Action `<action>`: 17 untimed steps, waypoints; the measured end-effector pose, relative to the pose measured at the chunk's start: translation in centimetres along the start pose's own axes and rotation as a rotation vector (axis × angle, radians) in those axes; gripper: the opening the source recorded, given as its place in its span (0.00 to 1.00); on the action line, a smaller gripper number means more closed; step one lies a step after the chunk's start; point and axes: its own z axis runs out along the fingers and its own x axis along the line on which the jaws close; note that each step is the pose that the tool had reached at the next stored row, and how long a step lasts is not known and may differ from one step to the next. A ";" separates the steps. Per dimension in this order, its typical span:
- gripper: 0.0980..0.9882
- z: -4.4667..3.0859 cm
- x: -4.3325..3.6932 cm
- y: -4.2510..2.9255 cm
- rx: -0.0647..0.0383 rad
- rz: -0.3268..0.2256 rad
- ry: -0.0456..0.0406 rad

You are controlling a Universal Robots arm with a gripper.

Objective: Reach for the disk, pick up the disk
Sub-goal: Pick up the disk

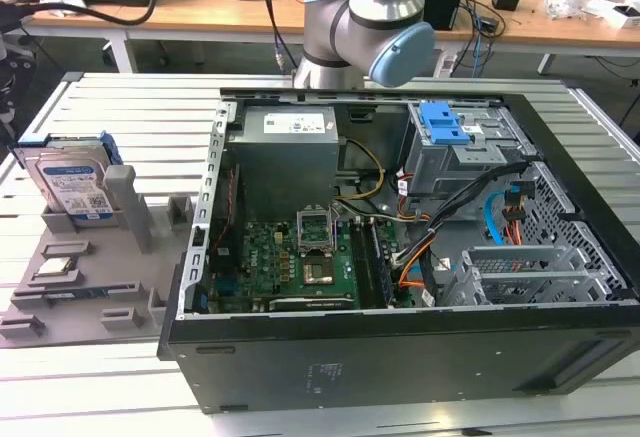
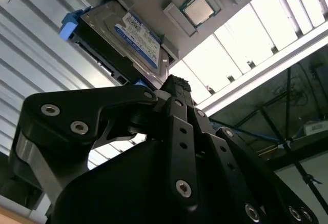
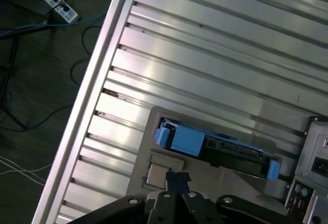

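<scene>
The disk (image 1: 72,183) is a silver-grey drive with a white-and-blue label and a blue bracket. It stands upright in a slot of the grey holder (image 1: 95,292) at the exterior view's left. The second wrist view shows the disk's label face (image 2: 134,35). In the first wrist view I see the disk's blue-framed edge (image 3: 188,141). My gripper (image 2: 176,84) is black, its fingertips (image 3: 177,179) together with nothing between them. It hangs above the slatted table, apart from the disk and pointing toward it.
An open computer case (image 1: 400,357) fills the middle of the table, with a blue latch piece on a metal cage (image 1: 447,123) inside. A small silver chip (image 2: 199,9) lies in the grey holder beside the disk. The arm's joint (image 1: 365,27) rises behind the case.
</scene>
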 end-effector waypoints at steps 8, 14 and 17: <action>0.01 0.00 0.00 0.00 0.000 -0.092 0.0035; 0.01 0.00 0.00 0.00 0.000 -0.160 0.0061; 0.01 0.00 0.00 0.00 0.000 -0.186 0.0071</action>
